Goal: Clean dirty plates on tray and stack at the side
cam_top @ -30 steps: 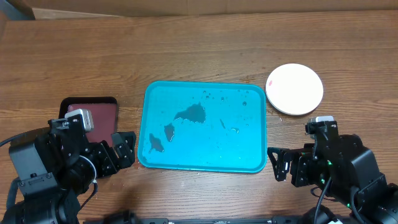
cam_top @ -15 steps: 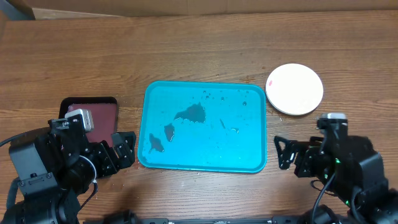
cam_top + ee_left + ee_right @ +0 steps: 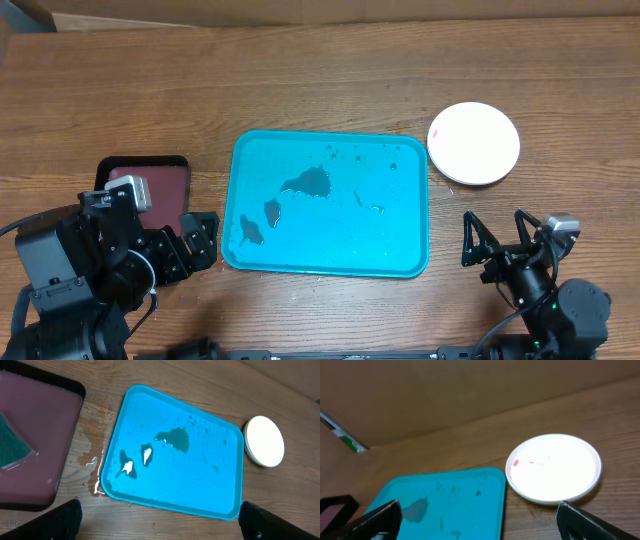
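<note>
The turquoise tray (image 3: 400, 200) lies mid-table with wet patches and small dark specks, no plate on it; it also shows in the left wrist view (image 3: 210, 485) and right wrist view (image 3: 470, 495). A white plate (image 3: 474, 142) with a small red smudge sits on the table right of the tray's far corner, also in the left wrist view (image 3: 265, 441) and right wrist view (image 3: 555, 467). Yellow-green and light blue plates do not show. My left gripper (image 3: 199, 240) is open and empty at the tray's near-left corner. My right gripper (image 3: 495, 240) is open and empty, near-right of the tray.
A dark red tray with black rim (image 3: 165, 185) stands left of the turquoise tray, holding a green sponge (image 3: 12, 445). Water is spilled on the wood (image 3: 92, 467) between the two trays. A cardboard wall (image 3: 470, 395) runs along the table's far edge.
My right arm has moved a little to the right and turned, its gripper now pointing up the table. The left arm, tray and plate have not moved.
</note>
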Robot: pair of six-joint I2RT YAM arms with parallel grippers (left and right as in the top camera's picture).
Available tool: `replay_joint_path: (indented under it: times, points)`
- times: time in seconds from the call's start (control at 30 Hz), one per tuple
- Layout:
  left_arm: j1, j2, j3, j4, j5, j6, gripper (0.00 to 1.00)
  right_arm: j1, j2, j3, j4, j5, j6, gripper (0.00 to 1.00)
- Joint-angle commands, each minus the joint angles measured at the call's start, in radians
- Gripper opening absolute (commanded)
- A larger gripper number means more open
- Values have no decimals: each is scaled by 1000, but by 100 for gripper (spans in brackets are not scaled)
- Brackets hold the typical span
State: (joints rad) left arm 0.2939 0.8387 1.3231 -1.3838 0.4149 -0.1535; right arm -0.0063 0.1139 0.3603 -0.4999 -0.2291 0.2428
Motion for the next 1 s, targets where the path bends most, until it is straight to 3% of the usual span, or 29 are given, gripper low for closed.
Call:
replay_joint_path:
  times: [0.0,0.43,0.97]
  points:
    - [-6,-1,-2,3,-4,16,100,-7,-73,-86,91,-43,-15,100]
    - [-6,-1,-2,3,-4,16,100,-7,-111,-353,601,-48,-16,100]
    - [-6,-1,-2,3,-4,16,99,-6,-111,-352,424,105,-217,100]
